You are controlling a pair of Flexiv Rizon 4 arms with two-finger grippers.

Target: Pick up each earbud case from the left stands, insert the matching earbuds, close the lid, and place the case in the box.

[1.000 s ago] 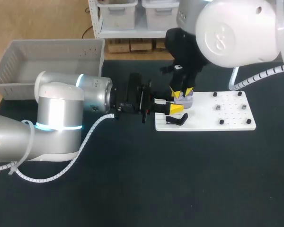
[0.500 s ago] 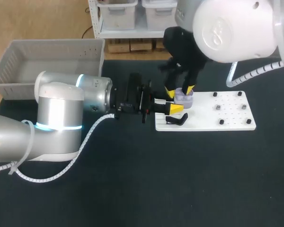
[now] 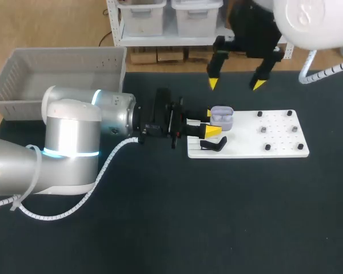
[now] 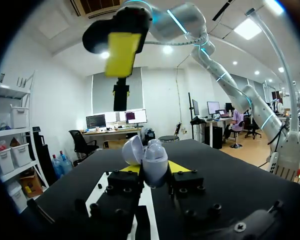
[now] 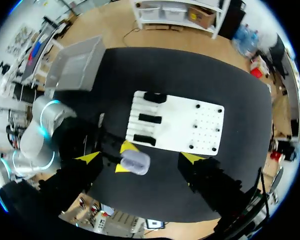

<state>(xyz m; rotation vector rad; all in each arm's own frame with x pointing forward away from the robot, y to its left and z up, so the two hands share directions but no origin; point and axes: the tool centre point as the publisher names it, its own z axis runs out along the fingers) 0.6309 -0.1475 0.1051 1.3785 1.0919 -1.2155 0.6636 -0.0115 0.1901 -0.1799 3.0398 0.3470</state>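
Left arm [image 3: 74,134]: glossy silver-white shell with a glowing blue ring and a white ribbed hose [image 3: 97,177] looped under it. It lies low across the matte black bench [image 3: 188,217] from the near left. Left pincer [image 3: 211,122] is clamped on the earbud case [image 3: 222,119], one yellow tip on each side. In the left wrist view the case [image 4: 151,160] sits squarely between the tips of that pincer [image 4: 152,170].

The case is smooth, rounded pale lilac plastic with its lid hinged open. Pale earbuds [image 3: 221,120] show in its body (small, hard to make out). It is held over the left end of a flat white board [image 3: 277,149].

A black curved stand [image 3: 214,145] sits on the board, just nearer than the case. Small dark pegs [image 3: 267,147] dot the right part of the board. The right wrist view shows the board [image 5: 180,125] from above, with three black stands [image 5: 150,118] in a column on its slotted end.

Right pincer [image 3: 235,84] hangs high over the bench's far edge, tips spread wide, nothing between them, well apart from the case. From its own camera, that pincer [image 5: 141,158] frames the case [image 5: 135,162] far below.

Farthest back on the left is the box [image 3: 63,52], grey perforated plastic with sloped walls. It also shows in the right wrist view [image 5: 77,62]. The left arm's body covers part of its near wall.
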